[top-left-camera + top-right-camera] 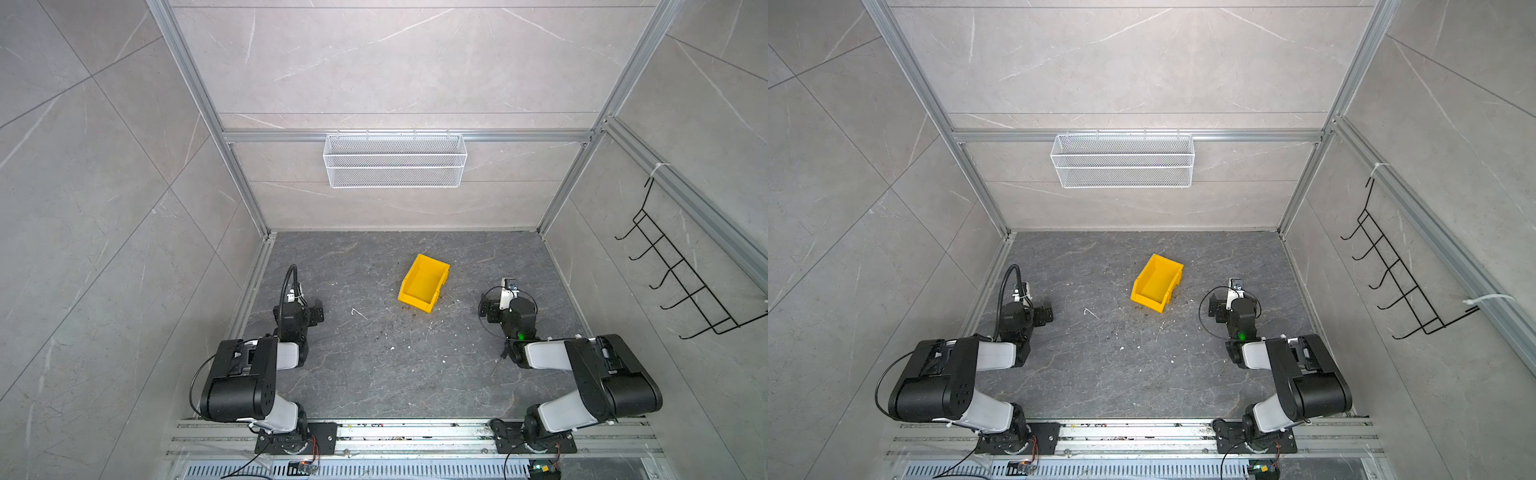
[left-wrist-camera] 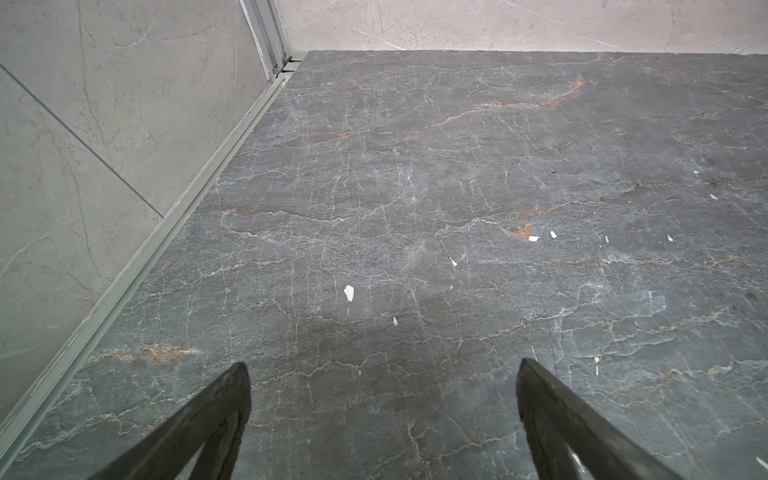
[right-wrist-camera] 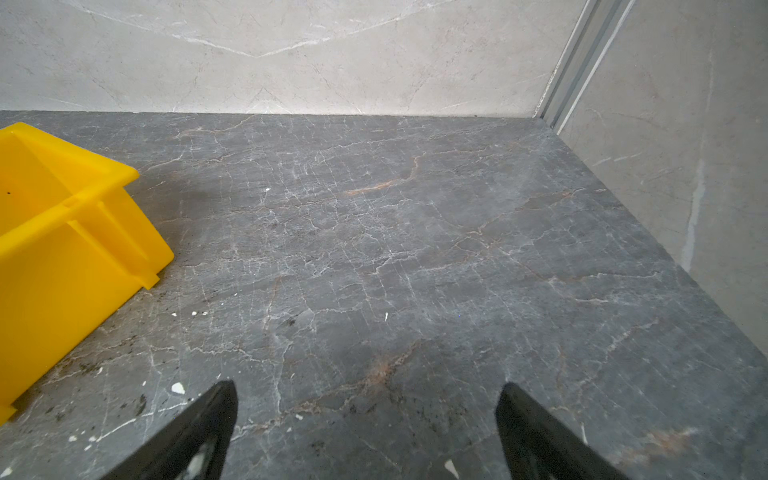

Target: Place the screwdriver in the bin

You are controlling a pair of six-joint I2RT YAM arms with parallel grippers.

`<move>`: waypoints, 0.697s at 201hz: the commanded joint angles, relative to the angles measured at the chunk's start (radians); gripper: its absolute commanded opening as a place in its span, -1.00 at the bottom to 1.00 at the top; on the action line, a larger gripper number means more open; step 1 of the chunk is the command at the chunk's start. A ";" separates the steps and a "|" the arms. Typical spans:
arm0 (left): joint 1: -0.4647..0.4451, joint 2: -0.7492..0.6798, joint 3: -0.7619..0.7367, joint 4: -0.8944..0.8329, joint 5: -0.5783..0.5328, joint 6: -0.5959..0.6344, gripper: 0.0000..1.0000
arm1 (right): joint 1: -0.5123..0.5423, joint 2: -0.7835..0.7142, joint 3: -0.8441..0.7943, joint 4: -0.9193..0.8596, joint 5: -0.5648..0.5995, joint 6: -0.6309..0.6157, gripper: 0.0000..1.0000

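Observation:
The screwdriver (image 1: 497, 365) lies on the dark floor at the right, close under my right forearm. Only its thin shaft and a bit of black handle show in both top views (image 1: 1224, 368); neither wrist view shows it. The yellow bin (image 1: 424, 282) stands empty mid-floor, angled (image 1: 1156, 282); its side wall fills the edge of the right wrist view (image 3: 75, 266). My right gripper (image 3: 368, 390) is open over bare floor, right of the bin (image 1: 489, 309) and farther back than the screwdriver. My left gripper (image 2: 382, 370) is open and empty over bare floor at the left (image 1: 314, 312).
A white wire mesh basket (image 1: 395, 160) hangs on the back wall rail. A black wire hook rack (image 1: 681, 274) is fixed to the right wall. Small white chips and dirt specks (image 1: 390, 347) dot the floor. Aluminium frame rails (image 1: 253, 291) border the floor.

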 commanded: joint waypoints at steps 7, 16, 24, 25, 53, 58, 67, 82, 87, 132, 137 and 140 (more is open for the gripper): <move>0.004 -0.005 0.019 0.023 0.016 -0.016 1.00 | -0.002 0.003 0.016 0.005 -0.008 -0.018 0.98; 0.004 -0.005 0.019 0.024 0.017 -0.015 1.00 | -0.002 0.002 0.016 0.005 -0.008 -0.018 0.98; 0.004 -0.005 0.020 0.024 0.017 -0.017 1.00 | -0.002 0.002 0.016 0.006 -0.009 -0.018 0.98; 0.004 -0.005 0.020 0.024 0.017 -0.017 1.00 | -0.002 0.002 0.016 0.006 -0.009 -0.018 0.98; 0.004 -0.006 0.019 0.024 0.017 -0.016 1.00 | -0.002 0.002 0.016 0.005 -0.008 -0.017 0.98; 0.004 -0.006 0.018 0.025 0.015 -0.015 1.00 | -0.002 0.002 0.016 0.006 -0.008 -0.017 0.98; 0.004 -0.008 0.015 0.029 0.014 -0.014 1.00 | -0.002 0.002 0.016 0.005 -0.009 -0.017 0.98; 0.000 -0.009 0.006 0.046 0.008 -0.008 1.00 | -0.002 0.000 0.012 0.010 -0.008 -0.017 0.98; -0.005 -0.011 0.000 0.056 0.002 -0.004 1.00 | -0.002 -0.001 0.013 0.012 -0.002 -0.016 0.98; -0.076 -0.101 -0.069 0.122 -0.063 0.053 1.00 | -0.002 -0.139 0.001 -0.086 0.091 0.022 0.98; -0.086 -0.129 -0.063 0.081 -0.064 0.064 1.00 | -0.002 -0.168 0.007 -0.127 0.094 0.028 0.98; -0.092 -0.152 -0.058 0.050 -0.060 0.071 1.00 | -0.002 -0.186 0.012 -0.152 0.096 0.029 0.98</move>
